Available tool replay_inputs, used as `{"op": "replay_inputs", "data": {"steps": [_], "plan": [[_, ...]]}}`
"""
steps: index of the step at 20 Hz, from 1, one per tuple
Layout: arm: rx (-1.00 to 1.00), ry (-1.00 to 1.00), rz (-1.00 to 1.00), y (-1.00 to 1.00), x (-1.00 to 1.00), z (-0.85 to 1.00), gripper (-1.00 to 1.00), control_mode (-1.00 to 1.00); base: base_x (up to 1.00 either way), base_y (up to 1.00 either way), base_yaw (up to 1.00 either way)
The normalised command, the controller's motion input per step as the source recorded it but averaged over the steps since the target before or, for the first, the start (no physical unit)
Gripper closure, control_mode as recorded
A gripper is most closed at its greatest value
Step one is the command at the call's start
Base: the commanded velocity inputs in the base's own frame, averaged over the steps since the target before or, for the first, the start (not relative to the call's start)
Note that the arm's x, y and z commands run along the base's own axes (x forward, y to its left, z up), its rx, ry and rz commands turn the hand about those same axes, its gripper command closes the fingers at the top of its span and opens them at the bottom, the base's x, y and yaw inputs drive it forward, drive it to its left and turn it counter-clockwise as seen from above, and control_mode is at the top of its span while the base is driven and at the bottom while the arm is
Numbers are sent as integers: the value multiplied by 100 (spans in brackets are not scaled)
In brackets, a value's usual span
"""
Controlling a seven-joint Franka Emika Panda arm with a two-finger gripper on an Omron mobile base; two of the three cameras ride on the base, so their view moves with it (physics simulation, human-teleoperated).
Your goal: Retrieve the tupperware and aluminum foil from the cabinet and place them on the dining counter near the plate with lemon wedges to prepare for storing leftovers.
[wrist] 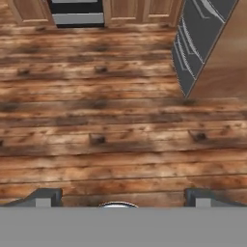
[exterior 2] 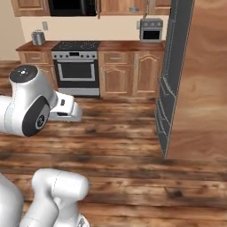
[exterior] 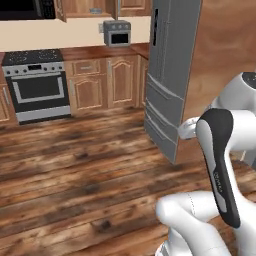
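Our two-finger gripper (wrist: 120, 197) hangs spread wide and empty, ready for fetching. We face plank floor beside the tall grey steel fridge (wrist: 198, 43).

Arm shell (exterior: 200, 220): I see glossy white, rounded segments.
Link cover (exterior: 220, 165): I see a long black strip with faint grey lettering.
Joint cap (exterior 2: 35, 119): I see a dark round disc on white housing.
Fingertips (wrist: 46, 197): small, dark grey, blocky.

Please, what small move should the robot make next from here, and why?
Probably drive or turn the base to look for the cabinet. The open gripper holds nothing and points at bare wood floor. Ahead stand a stove, a grey fridge and a toaster oven, but no foil box appears.
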Motion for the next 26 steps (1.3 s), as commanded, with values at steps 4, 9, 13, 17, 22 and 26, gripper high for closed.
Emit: {"op": "replay_inputs", "data": {"steps": [4, 9, 13, 17, 22, 26], "plan": [[0, 0, 0, 0, 0, 0, -100, 100, 100, -46, 15], [0, 0, 0, 0, 0, 0, -100, 100, 100, -35, 14], [0, 0, 0, 0, 0, 0, -100, 100, 100, -24, 13], [0, 0, 0, 0, 0, 0, -100, 100, 100, -28, 12], [0, 0, 0, 0, 0, 0, -100, 100, 100, -39, 6], [0, 0, 0, 0, 0, 0, -100, 100, 100, -36, 3]]}}
